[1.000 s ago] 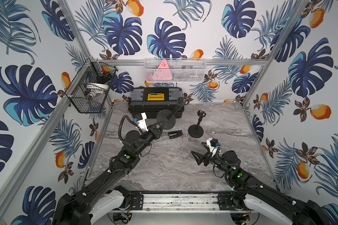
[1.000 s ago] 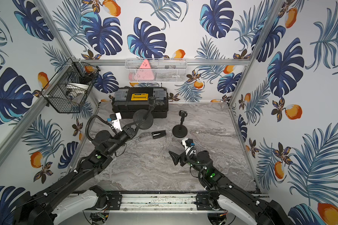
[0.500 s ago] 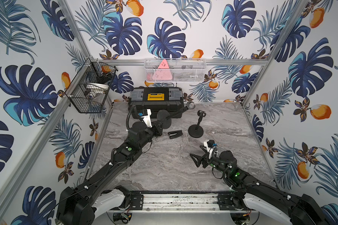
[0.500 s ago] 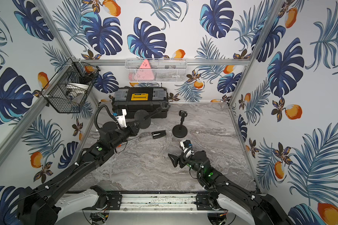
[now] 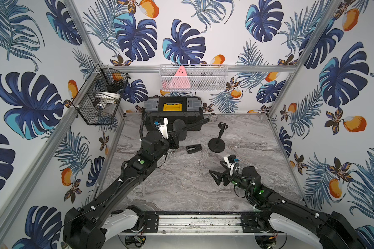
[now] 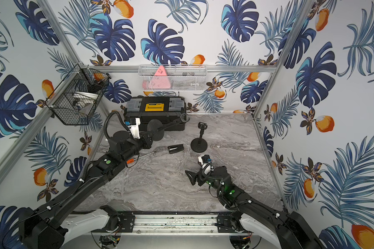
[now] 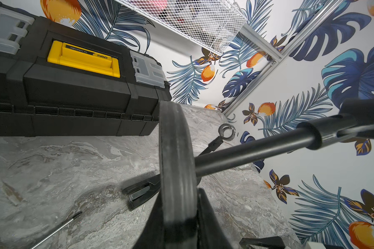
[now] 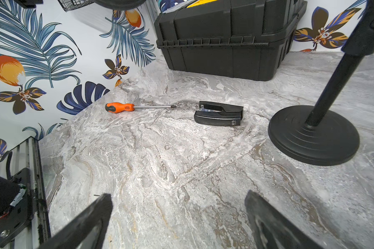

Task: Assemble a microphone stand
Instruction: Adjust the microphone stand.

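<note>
Left gripper pinches the microphone stand by the rim of its round base, aloft at eleven o'clock over the table, pole aimed toward two o'clock; right gripper hangs spread and empty at five o'clock; we judge the stand mid-carry; next, we think, the base wants turning level and lowering flat, clear of the upright stand at one o'clock.

We see a grey marbled worktop. At its back edge sits a black toolbox (yellow handle). In front of it lie a black stapler and an orange-handled screwdriver, apart, and just beside the stapler a small stand is upright on its round base.
</note>
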### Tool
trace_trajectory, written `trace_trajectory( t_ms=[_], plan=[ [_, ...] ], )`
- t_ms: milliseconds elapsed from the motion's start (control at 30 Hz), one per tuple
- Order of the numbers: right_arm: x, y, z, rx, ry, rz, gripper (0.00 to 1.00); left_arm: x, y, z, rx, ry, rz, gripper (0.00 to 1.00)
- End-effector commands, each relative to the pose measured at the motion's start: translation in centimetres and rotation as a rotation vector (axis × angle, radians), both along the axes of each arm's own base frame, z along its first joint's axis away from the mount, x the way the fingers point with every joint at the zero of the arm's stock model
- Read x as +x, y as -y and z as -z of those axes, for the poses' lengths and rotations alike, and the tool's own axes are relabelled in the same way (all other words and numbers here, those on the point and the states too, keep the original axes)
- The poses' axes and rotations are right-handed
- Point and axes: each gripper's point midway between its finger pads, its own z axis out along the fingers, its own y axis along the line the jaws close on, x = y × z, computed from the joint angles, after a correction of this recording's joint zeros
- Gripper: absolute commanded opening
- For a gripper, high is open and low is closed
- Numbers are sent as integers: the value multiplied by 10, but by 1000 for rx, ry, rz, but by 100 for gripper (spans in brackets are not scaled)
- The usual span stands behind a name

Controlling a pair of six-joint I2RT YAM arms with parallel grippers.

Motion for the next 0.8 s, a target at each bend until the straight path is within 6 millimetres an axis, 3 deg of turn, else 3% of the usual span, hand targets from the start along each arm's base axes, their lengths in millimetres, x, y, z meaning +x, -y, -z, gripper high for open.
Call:
trace_trajectory(
  t_ms=[0,500,767],
  plan=[
    [1,-3,-13,43,27,-3,100,3,-5,-21,23,73,-20,0],
    [0,-5,-12,44,26,-21,100,7,-3,-31,84,73,-6,0],
    [-4,-9,-18,70,40,-50,100,4,10,1,-51,-30,42,0]
  ],
)
